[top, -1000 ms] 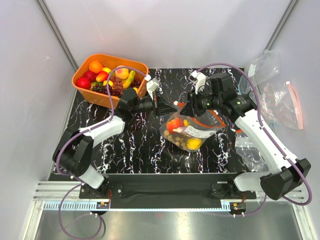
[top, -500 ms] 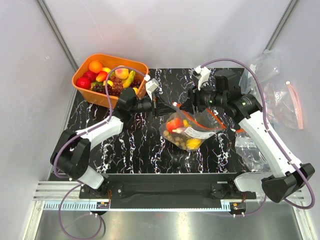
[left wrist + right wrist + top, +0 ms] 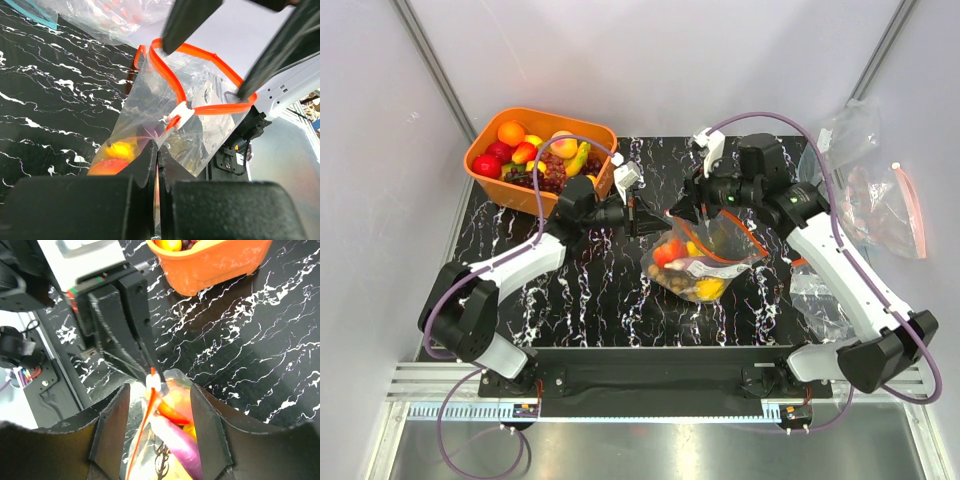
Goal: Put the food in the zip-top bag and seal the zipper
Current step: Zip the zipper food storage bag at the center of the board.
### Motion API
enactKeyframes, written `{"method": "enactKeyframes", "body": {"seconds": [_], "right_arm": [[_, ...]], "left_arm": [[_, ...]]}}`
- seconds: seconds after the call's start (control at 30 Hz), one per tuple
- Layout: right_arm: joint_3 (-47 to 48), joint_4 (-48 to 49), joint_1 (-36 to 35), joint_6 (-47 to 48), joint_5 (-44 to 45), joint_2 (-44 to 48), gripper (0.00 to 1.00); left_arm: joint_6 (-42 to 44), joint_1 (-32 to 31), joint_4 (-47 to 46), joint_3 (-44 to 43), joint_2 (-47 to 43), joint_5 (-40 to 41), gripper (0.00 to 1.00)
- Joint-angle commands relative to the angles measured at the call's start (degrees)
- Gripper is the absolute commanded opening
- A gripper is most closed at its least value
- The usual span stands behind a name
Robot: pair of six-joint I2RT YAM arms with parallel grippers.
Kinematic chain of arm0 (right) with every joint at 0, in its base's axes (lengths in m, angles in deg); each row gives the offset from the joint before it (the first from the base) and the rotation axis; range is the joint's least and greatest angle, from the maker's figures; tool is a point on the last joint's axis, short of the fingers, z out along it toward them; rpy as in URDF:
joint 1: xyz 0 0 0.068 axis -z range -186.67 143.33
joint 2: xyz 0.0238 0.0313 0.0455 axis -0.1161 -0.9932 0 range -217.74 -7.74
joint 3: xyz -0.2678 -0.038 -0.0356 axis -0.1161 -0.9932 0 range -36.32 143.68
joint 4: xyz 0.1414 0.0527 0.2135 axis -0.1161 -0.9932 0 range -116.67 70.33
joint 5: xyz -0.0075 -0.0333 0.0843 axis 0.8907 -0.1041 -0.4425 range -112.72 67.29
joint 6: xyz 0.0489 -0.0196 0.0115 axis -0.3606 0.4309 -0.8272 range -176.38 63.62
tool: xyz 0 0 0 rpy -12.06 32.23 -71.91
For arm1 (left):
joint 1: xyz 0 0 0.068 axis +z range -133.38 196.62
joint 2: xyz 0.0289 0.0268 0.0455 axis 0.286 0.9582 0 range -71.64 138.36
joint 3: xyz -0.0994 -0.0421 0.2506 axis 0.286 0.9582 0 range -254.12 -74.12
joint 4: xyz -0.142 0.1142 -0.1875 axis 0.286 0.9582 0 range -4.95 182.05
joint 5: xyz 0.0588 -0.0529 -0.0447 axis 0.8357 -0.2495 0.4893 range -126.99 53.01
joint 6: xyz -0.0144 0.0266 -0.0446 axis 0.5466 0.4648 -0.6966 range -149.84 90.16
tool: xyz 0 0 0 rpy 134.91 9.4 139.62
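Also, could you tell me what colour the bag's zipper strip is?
Orange-red; the zipper shows best in the left wrist view.

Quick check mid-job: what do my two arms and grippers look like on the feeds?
The left arm and right arm are white shell links with black joints and bases. A purple cable loops along each. The left gripper and right gripper are black with flat tapered fingers; a white block tops each wrist.

orange fruit basket (image 3: 513, 192), perhaps three spare bags (image 3: 880, 205)
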Motion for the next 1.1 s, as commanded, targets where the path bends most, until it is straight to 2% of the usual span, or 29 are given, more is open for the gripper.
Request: {"method": "enactKeyframes", "body": {"seconds": [0.0, 0.17, 0.63, 0.77, 0.8, 0.9, 1.07], "right_arm": [[2.43, 2.27, -1.02, 3.22, -1.02, -1.36, 0.59], [5.77, -2.21, -2.86, 4.98, -1.9, -4.61, 0.59], [5.51, -5.29, -4.27, 7.18, -0.33, -4.97, 0.54], [5.51, -5.73, -4.27, 7.27, 0.47, -5.23, 0.4], [5.51, -5.65, -4.27, 7.18, 0.47, -5.14, 0.32], [5.42, -5.12, -4.36, 6.92, 0.47, -4.79, 0.19], [6.82, -5.73, -4.44, 6.39, 0.21, -5.32, 0.05]], "left_arm": [[2.17, -0.24, -1.08, -1.9, -2.87, -0.86, 0.0], [2.61, -0.24, -0.29, -2.16, -2.87, -0.86, 0.0], [2.17, -0.15, 0.15, -2.61, -2.78, -1.3, 0.0], [2.08, -0.24, 0.15, -2.78, -2.87, -1.48, 0.0], [2.17, -0.24, 0.15, -2.78, -2.96, -1.39, 0.0], [2.17, -0.24, 0.15, -2.69, -2.96, -1.57, 0.0], [1.38, -0.15, -0.28, -2.6, -3.74, -1.83, 0.02]]}}
